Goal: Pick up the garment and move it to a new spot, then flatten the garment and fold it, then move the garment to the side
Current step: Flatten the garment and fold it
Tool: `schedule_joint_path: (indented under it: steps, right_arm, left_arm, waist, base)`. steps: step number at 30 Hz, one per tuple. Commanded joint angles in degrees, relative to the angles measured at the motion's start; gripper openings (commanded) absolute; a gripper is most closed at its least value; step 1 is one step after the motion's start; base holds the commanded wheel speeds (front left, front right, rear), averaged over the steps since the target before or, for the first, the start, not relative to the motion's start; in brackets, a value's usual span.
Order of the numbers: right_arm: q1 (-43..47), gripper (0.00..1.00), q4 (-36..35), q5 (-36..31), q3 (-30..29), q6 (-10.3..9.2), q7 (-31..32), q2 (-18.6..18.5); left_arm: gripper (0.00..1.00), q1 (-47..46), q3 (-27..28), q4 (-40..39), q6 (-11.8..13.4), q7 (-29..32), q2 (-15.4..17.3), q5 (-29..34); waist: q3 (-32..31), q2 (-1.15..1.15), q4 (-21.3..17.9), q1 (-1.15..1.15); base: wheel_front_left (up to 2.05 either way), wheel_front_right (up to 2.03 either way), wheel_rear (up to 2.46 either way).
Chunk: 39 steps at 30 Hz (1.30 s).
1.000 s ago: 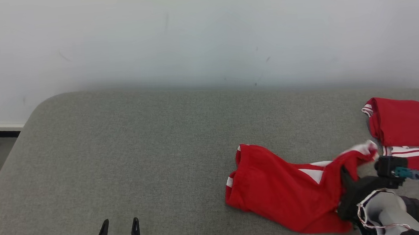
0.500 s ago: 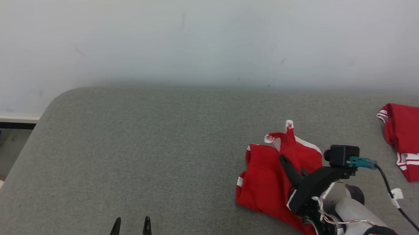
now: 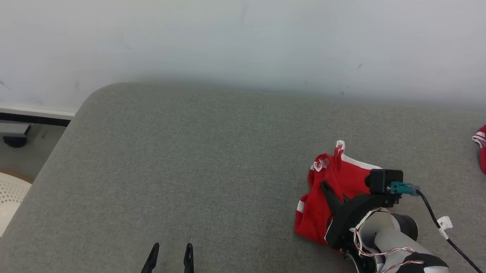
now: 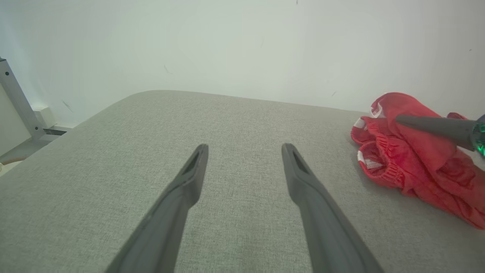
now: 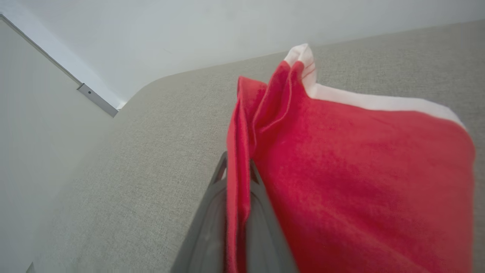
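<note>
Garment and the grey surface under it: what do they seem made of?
Garment: soft red fabric, matte, probably a sports knit; it drapes and bunches, with white trim and a gathered waistband. Table top: grey woven cloth, matte; fine weave shows up close, the surface looks flat.

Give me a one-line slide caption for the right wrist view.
Right gripper shut on a fold of the red garment, grey table top behind.
</note>
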Motion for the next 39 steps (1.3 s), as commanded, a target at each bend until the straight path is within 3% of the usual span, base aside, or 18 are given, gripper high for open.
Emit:
schedule_joint_path:
  steps: [1,2,3,4,5,14,21,22,23,24,25,30,39]
  right_arm:
    - [-0.42,0.00,0.78,1.20,1.35,-0.11,-0.76,0.12]
    - [-0.28,0.12,1.01,2.37,2.01,-0.11,-0.91,0.13]
    - [-0.18,0.33,1.06,3.26,2.77,-0.11,-1.22,0.13]
    - [-0.10,0.87,0.57,4.45,3.59,-0.11,-1.64,0.13]
    - [0.16,1.00,-0.27,5.74,4.66,-0.11,-1.91,0.16]
    - [-0.94,1.00,-4.42,9.09,7.77,-0.11,-5.82,-0.31]
    - [0.80,1.00,-10.94,2.17,0.37,-0.12,-6.22,-7.00]
    - [1.42,0.80,-11.50,0.18,-1.33,-0.11,-6.21,-7.73]
    - [1.73,0.50,-12.10,-2.22,-2.86,-0.11,-6.23,-8.42]
    - [1.78,0.06,-12.67,-4.91,-4.23,-0.11,-6.23,-8.96]
    - [2.18,0.00,-13.21,-7.70,-5.56,-0.11,-6.24,-9.36]
    - [4.97,0.00,-14.61,-17.89,-12.54,-0.11,-6.25,-7.26]
    - [6.37,0.00,-11.28,-29.88,-21.81,-0.11,-6.25,-3.83]
  left_arm:
    - [1.00,-0.82,-0.13,0.34,0.11,-0.12,0.02,-0.36]
    - [1.00,-1.06,-0.15,0.43,0.15,-0.12,0.01,-0.35]
    - [1.00,-1.20,-0.19,0.52,0.17,-0.12,0.01,-0.37]
    - [1.00,-1.26,-0.15,0.60,0.16,-0.12,0.00,-0.39]
    - [1.00,-1.24,0.05,0.69,0.17,-0.12,0.00,-0.37]
    - [1.00,0.43,1.54,-0.03,0.87,-0.12,0.01,-0.24]
    - [1.00,1.37,2.45,-1.33,0.97,-0.12,0.01,-0.56]
    - [1.00,1.41,2.42,-1.41,0.92,-0.12,0.01,-0.48]
    - [1.00,1.29,2.30,-1.45,0.86,-0.12,0.00,-0.36]
    - [1.00,1.07,2.26,-1.57,0.81,-0.12,0.00,-0.26]
    - [1.00,0.75,2.23,-1.72,0.75,-0.12,0.00,-0.21]
    - [1.00,-1.13,1.90,-2.02,0.47,-0.12,0.00,0.05]
    - [1.00,-3.93,0.80,-2.00,0.05,-0.12,-0.01,-0.21]
  waist:
    - [0.64,0.00,0.84,0.00]
    - [0.70,0.00,0.95,0.00]
    - [0.73,0.00,1.00,0.00]
    - [0.72,0.00,1.03,0.00]
    - [0.67,0.00,0.95,0.00]
    - [-0.21,0.00,-1.45,0.00]
    - [0.21,0.00,-2.65,0.00]
    - [0.45,0.00,-2.64,0.00]
    - [0.77,0.00,-2.57,0.00]
    - [1.21,0.00,-2.50,0.00]
    - [1.72,0.00,-2.40,0.00]
    - [4.32,0.00,-1.27,0.00]
    - [8.16,0.00,1.19,0.00]
  base:
    - [0.00,0.00,0.00]
    - [0.00,0.00,0.00]
    - [0.00,0.00,0.00]
    - [0.00,0.00,0.00]
    - [0.00,0.00,0.00]
    - [0.00,0.00,0.00]
    - [0.00,0.00,0.00]
    - [0.00,0.00,0.00]
    - [0.00,0.00,0.00]
    - [0.00,0.00,0.00]
    - [0.00,0.00,0.00]
    - [0.00,0.00,0.00]
    - [0.00,0.00,0.00]
